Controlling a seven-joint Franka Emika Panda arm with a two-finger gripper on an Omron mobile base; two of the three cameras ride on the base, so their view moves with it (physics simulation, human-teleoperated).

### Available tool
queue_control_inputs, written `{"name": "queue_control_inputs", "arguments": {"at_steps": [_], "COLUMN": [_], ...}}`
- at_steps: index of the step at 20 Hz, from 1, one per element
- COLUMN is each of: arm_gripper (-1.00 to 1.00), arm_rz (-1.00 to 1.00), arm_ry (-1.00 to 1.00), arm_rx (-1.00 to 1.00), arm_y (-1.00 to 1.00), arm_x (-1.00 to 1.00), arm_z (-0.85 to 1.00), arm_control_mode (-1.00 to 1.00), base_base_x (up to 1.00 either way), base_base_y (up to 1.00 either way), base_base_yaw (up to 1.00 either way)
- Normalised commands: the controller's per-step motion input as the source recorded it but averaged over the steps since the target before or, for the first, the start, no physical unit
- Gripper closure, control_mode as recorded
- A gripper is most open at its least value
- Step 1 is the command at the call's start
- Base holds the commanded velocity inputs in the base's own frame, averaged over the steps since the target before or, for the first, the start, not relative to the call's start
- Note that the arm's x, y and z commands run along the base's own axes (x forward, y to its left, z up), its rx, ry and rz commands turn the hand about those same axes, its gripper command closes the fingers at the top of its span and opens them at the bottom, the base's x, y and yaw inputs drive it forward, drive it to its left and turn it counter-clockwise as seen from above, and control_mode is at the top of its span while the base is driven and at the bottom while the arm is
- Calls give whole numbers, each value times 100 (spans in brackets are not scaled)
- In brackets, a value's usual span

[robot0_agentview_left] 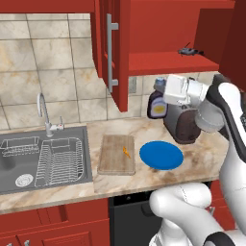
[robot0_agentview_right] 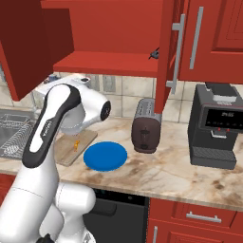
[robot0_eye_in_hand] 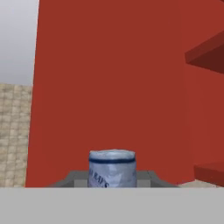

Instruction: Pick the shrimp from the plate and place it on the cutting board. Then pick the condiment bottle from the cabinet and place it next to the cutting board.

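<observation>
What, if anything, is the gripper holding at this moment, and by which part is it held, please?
The gripper holds the condiment bottle, its fingers closed on the neck just below the cap, the body hanging above the counter.

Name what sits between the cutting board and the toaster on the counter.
The plate, bare, lies between the cutting board and toaster, seen in both base views.

Shrimp sits on the cutting board, blue plate just right of it on the marble bench, toaster behind the plate, coffee machine far right, red cabinet open above, arm covering the board's left part.
</observation>
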Motion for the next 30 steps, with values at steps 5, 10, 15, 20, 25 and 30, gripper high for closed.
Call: {"name": "queue_control_inputs", "arguments": {"at_steps": [5, 10, 15, 20, 25, 30], "arm_gripper": [100, 100, 100, 100, 100, 100], "arm_rz": [0, 0, 0, 0, 0, 1], "arm_ry": [0, 0, 0, 0, 0, 0], "arm_rx": [0, -1, -1, -1, 0, 0], "arm_y": [0, 0, -5, -26, -38, -32], "arm_x": [-32, -38, -35, -17, -2, 0], "arm_z": [-31, -17, -10, -3, -2, -5], "arm_control_mode": [-100, -100, -100, -100, -100, -100], "base_base_x": [0, 0, 0, 0, 0, 0], "base_base_y": [0, 0, 0, 0, 0, 0], "base_base_yaw": [0, 0, 0, 0, 0, 0]}}
